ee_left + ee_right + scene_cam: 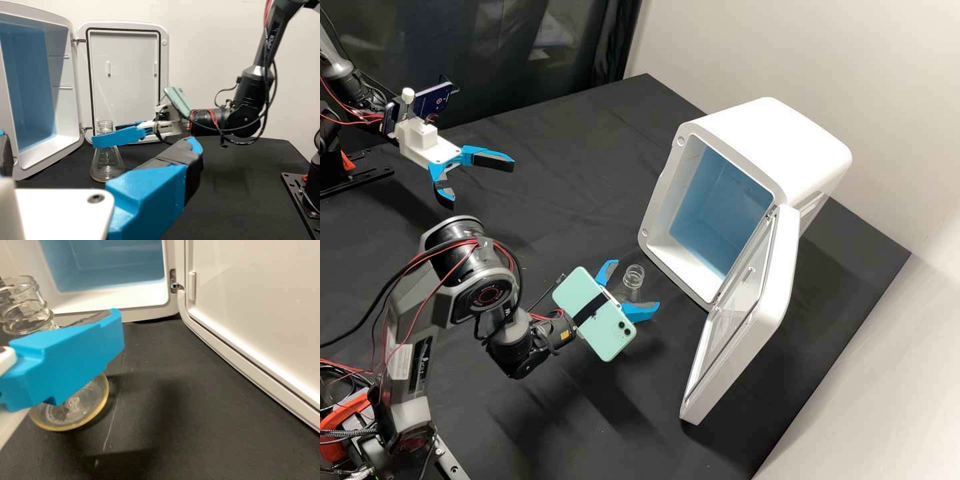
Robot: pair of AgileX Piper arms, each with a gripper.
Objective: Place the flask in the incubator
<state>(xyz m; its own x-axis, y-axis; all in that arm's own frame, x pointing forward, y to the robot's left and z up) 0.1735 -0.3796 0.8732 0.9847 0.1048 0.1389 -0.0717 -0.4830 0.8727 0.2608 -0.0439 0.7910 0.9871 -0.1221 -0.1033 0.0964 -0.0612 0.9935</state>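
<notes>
Glass and light, the flask (633,275), stood on the bench (573,187) before the incubator (787,147) between the wide-open, empty fingers of the right gripper (632,287), could be tipped if struck by one finger first.

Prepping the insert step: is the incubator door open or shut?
Open. The door is swung wide off the incubator, leaving its blue interior exposed. The flask stands outside on the bench.

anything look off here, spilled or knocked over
Nothing stands out: the flask stands upright on the bench between the open jaws of the right gripper, and the incubator has its door open.
</notes>
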